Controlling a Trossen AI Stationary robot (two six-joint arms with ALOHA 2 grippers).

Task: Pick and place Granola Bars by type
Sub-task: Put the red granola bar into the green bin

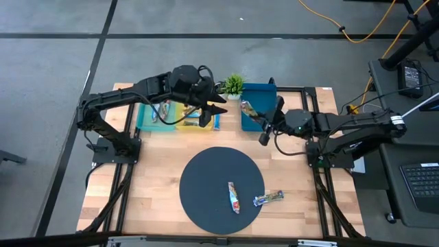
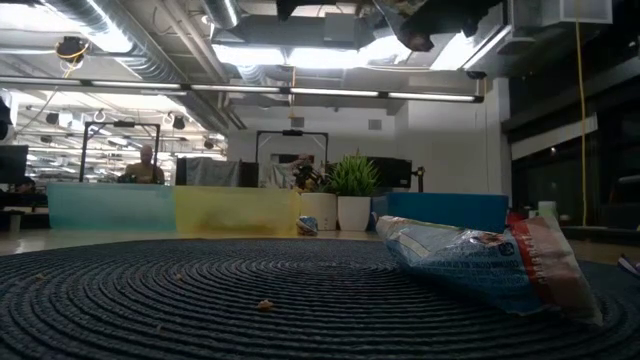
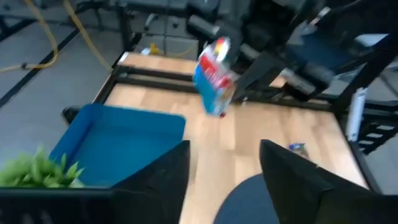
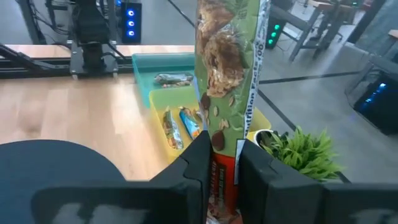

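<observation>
Sorting progress: I judge the job about halfway, with three bars unsorted and one in transit.
Near, round mat (image 1: pixel 206 180): two granola bars lie on its right part, a red-and-white one (image 1: pixel 234 197) and a blue one (image 1: pixel 268 198) at the rim just beside it; both are left to pick.
Middle, right gripper (image 1: pixel 263 134): its fingers are clamped on a green bar (image 4: pixel 227 68) with a red lower end, which stands upright between them in the right wrist view. From above I see this bar (image 1: pixel 251 110) over the blue bin (image 1: pixel 264 90).
Middle, left gripper (image 1: pixel 214 112): the fingers (image 3: pixel 168 174) stand apart with nothing between them; it hovers at the right edge of the yellow bin (image 1: pixel 185 125), just beside the plant (image 1: pixel 233 84).
Far, teal bin (image 4: pixel 163 64): two bars (image 4: pixel 173 78) already lie inside.
Far, yellow bin: two bars (image 4: pixel 181 127) lie side by side, so I count these as placed.
Far, blue bin: it holds nothing yet.
Remaining, my estimate: set down the green bar, then fetch the two from the mat and the one just right of the yellow bin.
</observation>
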